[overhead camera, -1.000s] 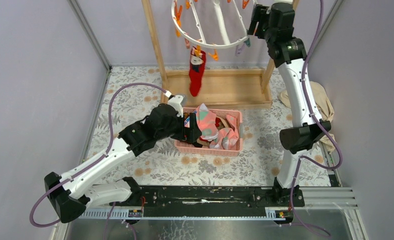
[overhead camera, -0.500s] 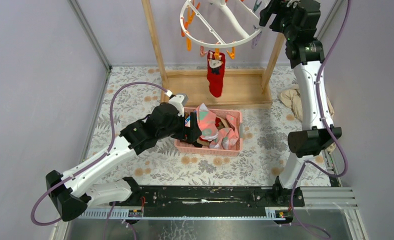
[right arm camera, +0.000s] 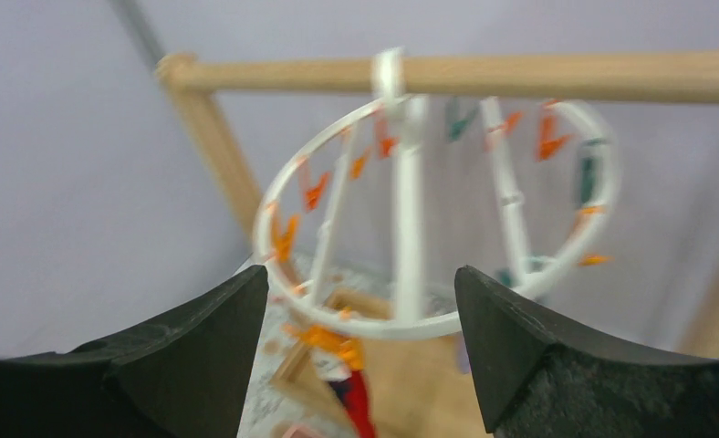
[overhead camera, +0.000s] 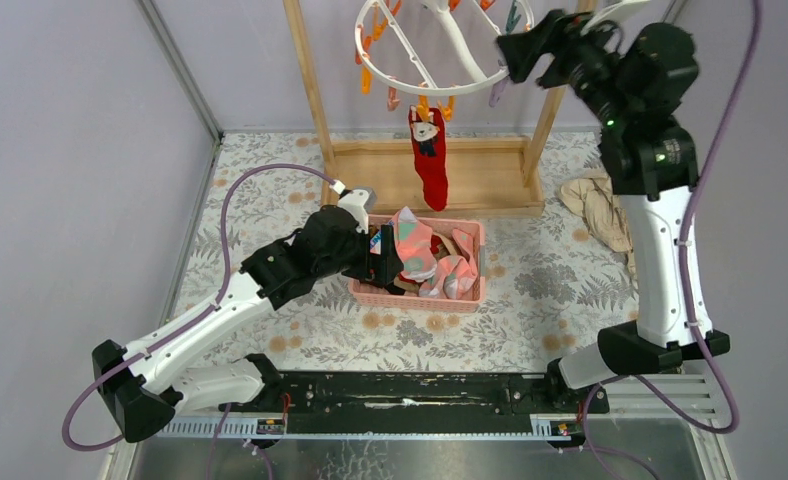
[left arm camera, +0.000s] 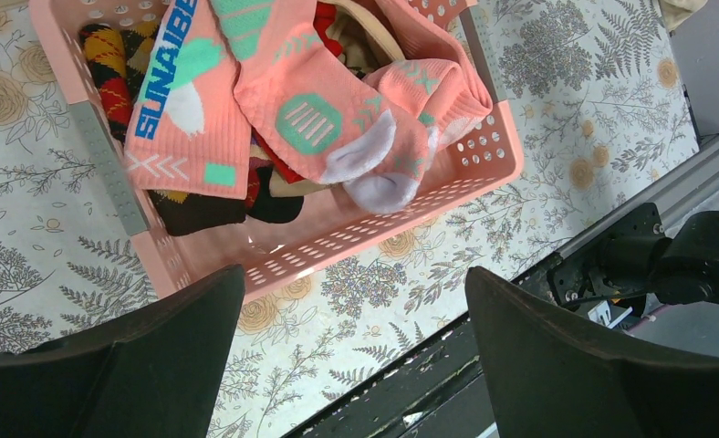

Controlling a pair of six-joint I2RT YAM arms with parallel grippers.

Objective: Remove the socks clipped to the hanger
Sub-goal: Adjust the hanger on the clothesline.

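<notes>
The white ring hanger (overhead camera: 460,45) hangs from the wooden frame at the top of the overhead view. One red sock (overhead camera: 431,165) dangles from an orange clip on its near rim. My right gripper (overhead camera: 515,50) is raised beside the ring's right edge, open and holding nothing. In the right wrist view the hanger (right arm camera: 401,326) and the red sock (right arm camera: 360,401) show blurred between my open fingers (right arm camera: 201,356). My left gripper (overhead camera: 380,258) is open at the left end of the pink basket. Pink patched socks (left arm camera: 319,119) and an argyle sock (left arm camera: 109,68) lie in it.
The pink basket (overhead camera: 370,293) stands mid-table in front of the wooden frame's base (overhead camera: 470,180). The frame's left post (overhead camera: 308,80) rises beside the ring. A beige cloth (overhead camera: 598,205) lies at the right. A black rail (overhead camera: 420,395) runs along the near edge.
The right arm has risen and swung rightward while its gripper stays by the ring's right edge. The hanger has swung right, carrying the red sock with it. The left arm has not moved.
</notes>
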